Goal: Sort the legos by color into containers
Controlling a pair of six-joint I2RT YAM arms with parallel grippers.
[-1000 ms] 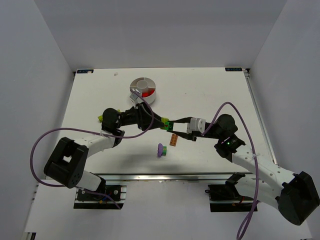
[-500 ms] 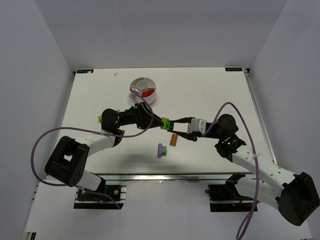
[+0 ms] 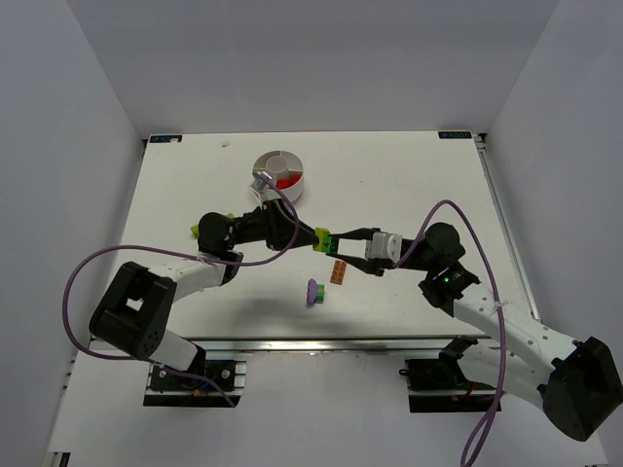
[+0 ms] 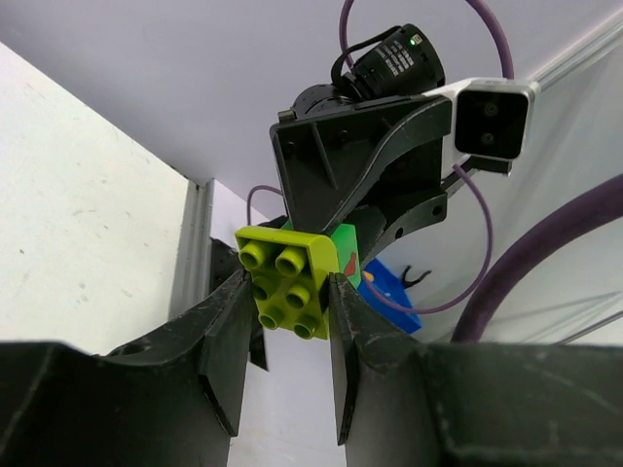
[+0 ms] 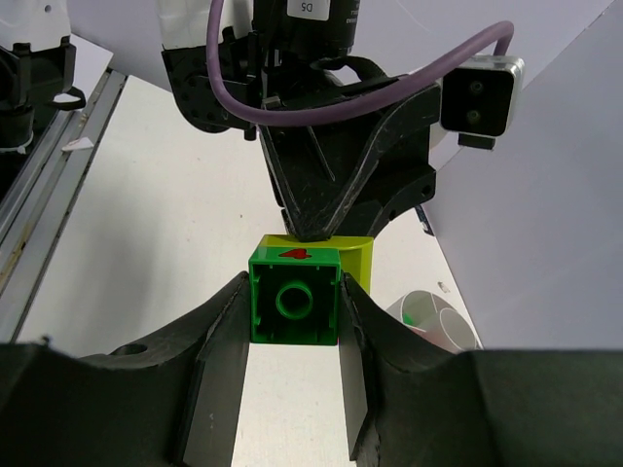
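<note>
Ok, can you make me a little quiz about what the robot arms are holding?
1. True or false: the left gripper holds a lime-yellow brick.
2. Pick one: what colour is the brick in the right gripper? A red, B green, C purple.
3. Fill in: seen from above, one section of the white dish holds ____ pieces.

Key
1. True. Its fingers are shut on it.
2. B. It is the green brick, and it is pressed against the lime-yellow one.
3. Red. The red pieces show in one section.
</note>
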